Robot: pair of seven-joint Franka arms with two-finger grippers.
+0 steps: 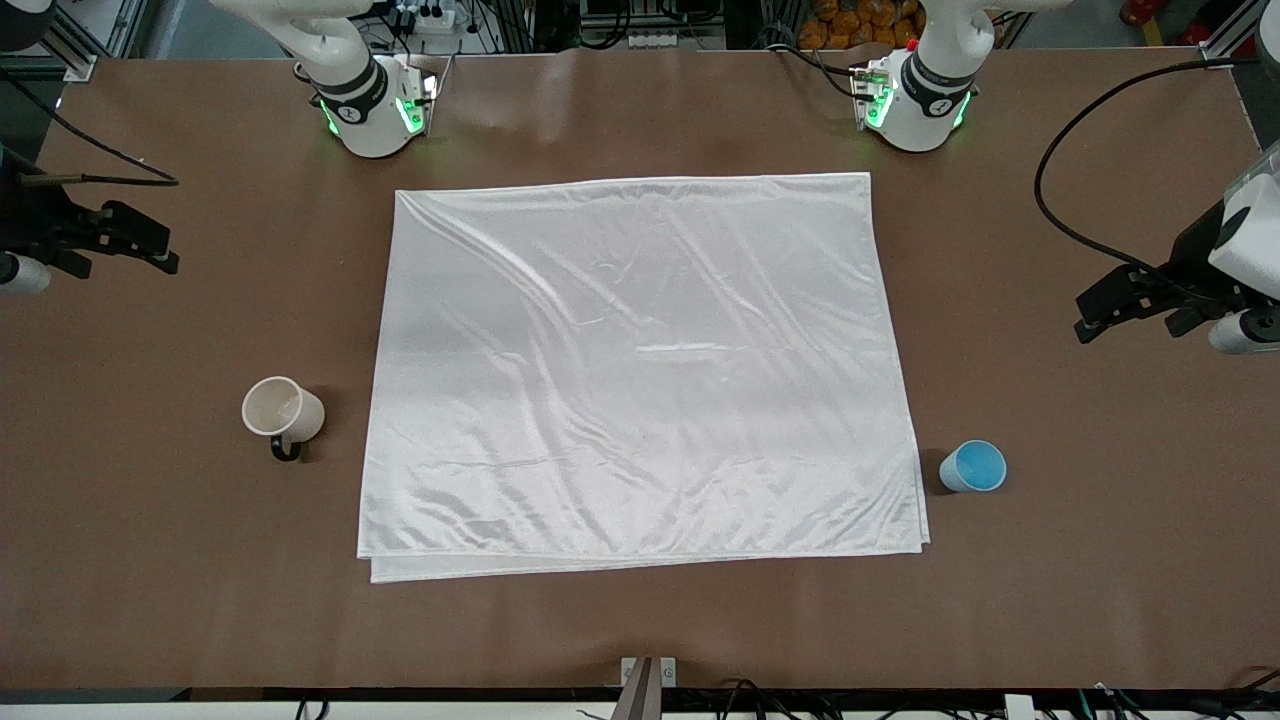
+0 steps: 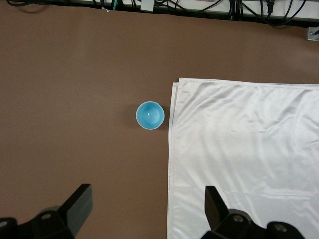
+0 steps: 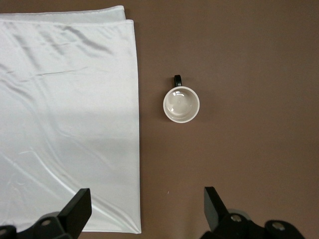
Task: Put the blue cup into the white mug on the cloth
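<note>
Item one, the cloth (image 1: 640,370): slippery-looking satin flat on the desk (image 1: 150,560), its open edges nearest the camera. White mug (image 1: 283,409) upright off the right-arm end, handle toward the camera; blue cup (image 1: 973,466) upright beside the left-arm corner, mouth up, which I judge light, rigid, best pinched across its rim. Right tool (image 1: 115,238) and left tool (image 1: 1125,300) both wait spread, empty.
</note>
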